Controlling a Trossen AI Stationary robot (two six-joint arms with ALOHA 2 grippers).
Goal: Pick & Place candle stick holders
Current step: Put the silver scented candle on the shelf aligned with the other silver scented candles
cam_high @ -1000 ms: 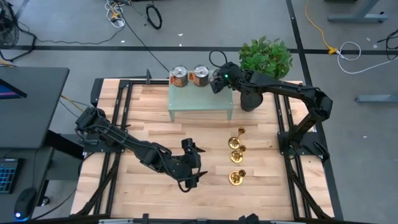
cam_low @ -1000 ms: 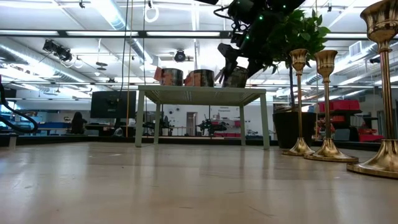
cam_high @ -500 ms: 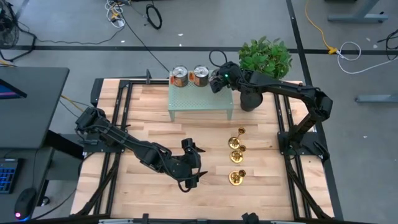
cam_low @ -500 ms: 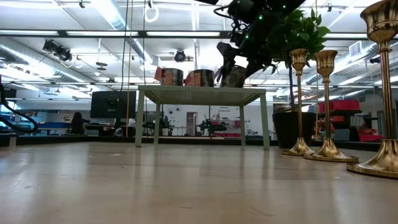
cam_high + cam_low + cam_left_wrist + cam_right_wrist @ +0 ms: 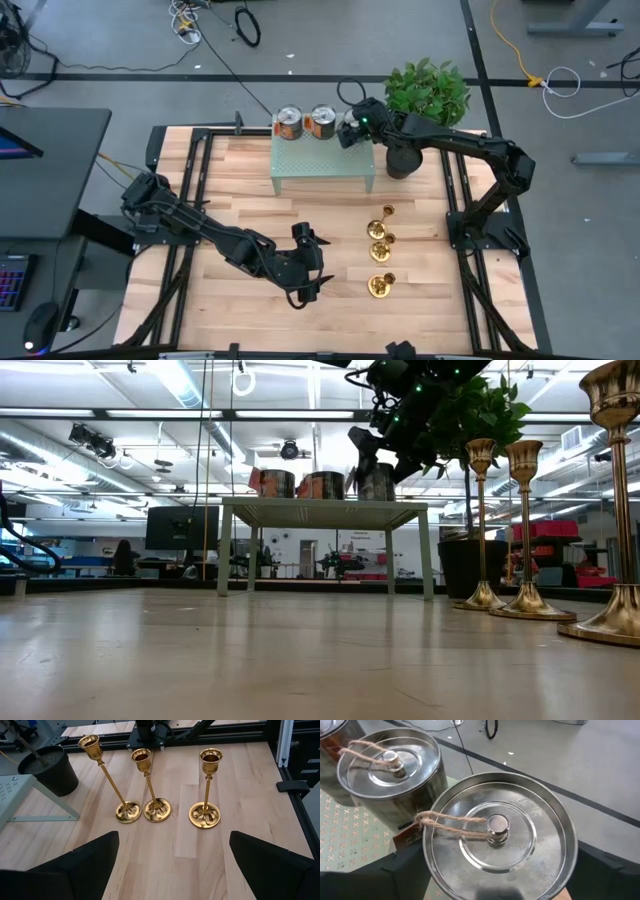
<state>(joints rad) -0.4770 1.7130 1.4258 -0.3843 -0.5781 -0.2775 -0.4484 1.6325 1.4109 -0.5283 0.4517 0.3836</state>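
Three brass candle stick holders [image 5: 380,254] stand upright in a short line on the wooden table [image 5: 230,190], toward four o'clock from its middle in the high view, close to one another but apart. In the left wrist view they show as the first holder [image 5: 112,785], the second holder [image 5: 150,787] and the third holder [image 5: 207,790], each with a flared round base on the boards and a small cup on top. The left gripper [image 5: 305,268] hovers low near the middle of the table, just to the nine o'clock side of the holders, its fingers [image 5: 75,870] spread wide with nothing between them and facing the row. The right gripper [image 5: 352,128] reaches to twelve o'clock, over the right end of a small pale green stand [image 5: 322,165], with its fingers spread on either side of a silver tin [image 5: 495,835] whose lid has a knob and a loop of twine; whether the fingers touch the tin I cannot tell. Two more tins [image 5: 305,122] sit on the stand at its nine o'clock side. A potted plant [image 5: 428,95] stands at one o'clock, just beside the right arm.
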